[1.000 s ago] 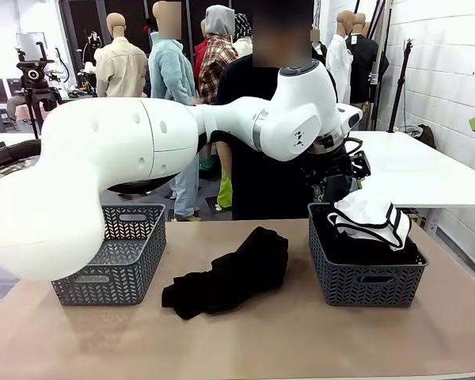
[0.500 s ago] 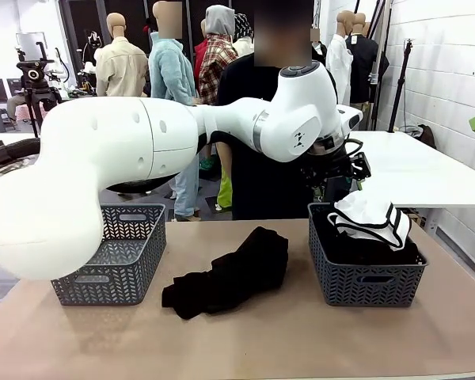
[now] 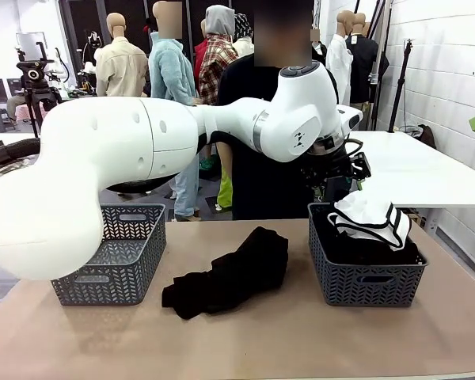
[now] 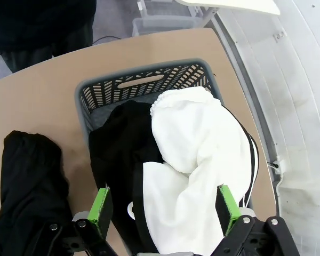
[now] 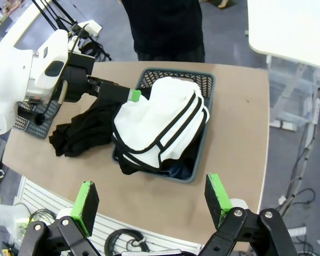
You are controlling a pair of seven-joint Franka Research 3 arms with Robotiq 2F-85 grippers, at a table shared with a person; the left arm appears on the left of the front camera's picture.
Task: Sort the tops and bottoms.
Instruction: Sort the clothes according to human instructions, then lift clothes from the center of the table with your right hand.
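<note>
Across the tan worktop (image 3: pixel 301 340), my left pincer (image 4: pixel 162 210) hangs with fingers apart over the right basket (image 3: pixel 364 277), where the white garment (image 4: pixel 194 160) lies; the black garment (image 3: pixel 229 273) waits between baskets.

White garment (image 3: pixel 368 218) heaps over the right basket (image 3: pixel 366 279).

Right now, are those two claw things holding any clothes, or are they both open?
Left gripper: open, holding nothing, above the white garment in the basket.
Right gripper: open, holding nothing, high above the table.
</note>
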